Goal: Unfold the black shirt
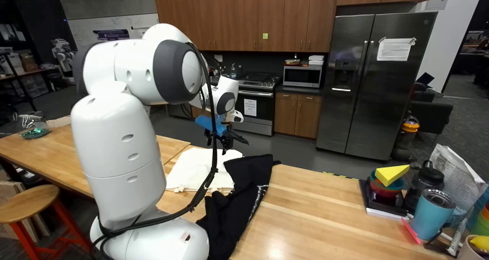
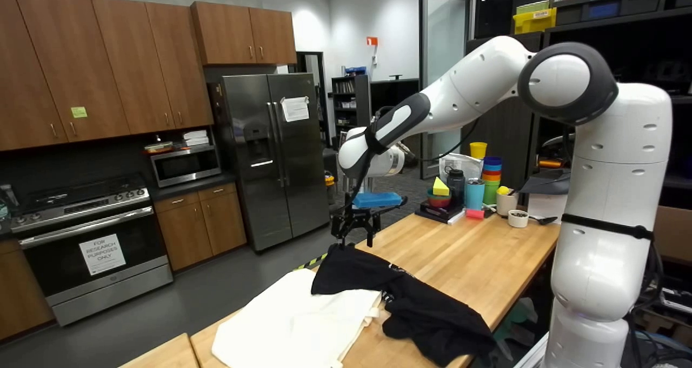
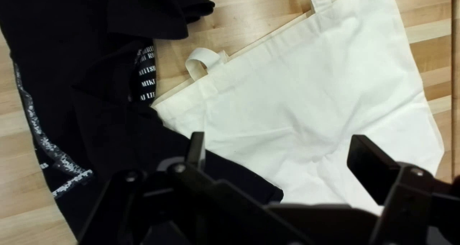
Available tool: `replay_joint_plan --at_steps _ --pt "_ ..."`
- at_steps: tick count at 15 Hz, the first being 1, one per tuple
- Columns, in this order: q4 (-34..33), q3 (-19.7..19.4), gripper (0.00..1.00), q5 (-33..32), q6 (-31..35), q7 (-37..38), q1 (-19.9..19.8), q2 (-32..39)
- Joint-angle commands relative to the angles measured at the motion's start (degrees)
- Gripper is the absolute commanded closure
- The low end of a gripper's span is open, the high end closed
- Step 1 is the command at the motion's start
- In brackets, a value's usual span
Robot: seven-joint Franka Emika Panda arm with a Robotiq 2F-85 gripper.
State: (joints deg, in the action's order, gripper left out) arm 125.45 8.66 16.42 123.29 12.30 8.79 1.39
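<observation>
One layer of the black shirt, none of the tote bag

The jaws of the gripper stand wide apart with nothing held between them, seemingly clear above the cloth. In the wrist view the black shirt lies below and mostly left of the jaws, bunched and doubled over on the wooden tabletop. A loose tip of it runs under the left-hand finger and ends in the gap between the jaws; whether sleeve or hem, I cannot tell. The cream tote bag lies beneath that tip and fills most of the gap, one handle beyond the jaws, toward the top of the view.

The step in hand looks to be choosing a first pinch. Ease the jaws left until they straddle the tip, then come down only far enough to gather the upper black layer; deeper, and the bag's cloth will probably be nipped too. Once closed, lift a little and check that only black rises. Then draw it slowly away from the shirt's bulk, so that the folds spread instead of sliding as one lump; that path crosses the bag, so carry the tip just above it. The crumpled end, up and left of the jaws, will likely want a grasp of its own.
</observation>
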Motion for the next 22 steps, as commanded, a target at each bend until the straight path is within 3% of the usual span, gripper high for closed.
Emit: replay_joint_plan --at_steps 1,6,9,10,18,22 --pt "-5.2 0.2 0.00 -4.3 0.6 9.5 0.7 5.9" --pt "-11.1 -0.4 0.00 -7.6 -2.2 15.7 2.2 12.2" --pt "-14.1 -0.4 0.00 -9.2 -8.5 14.2 2.6 14.3" --pt "-11.3 -0.4 0.00 -8.0 -4.4 14.1 2.5 13.0" --pt "-13.8 -0.5 0.00 -8.1 -6.9 15.5 3.1 14.7" --pt "-19.4 0.7 0.00 -1.4 -6.7 14.5 3.0 19.2"
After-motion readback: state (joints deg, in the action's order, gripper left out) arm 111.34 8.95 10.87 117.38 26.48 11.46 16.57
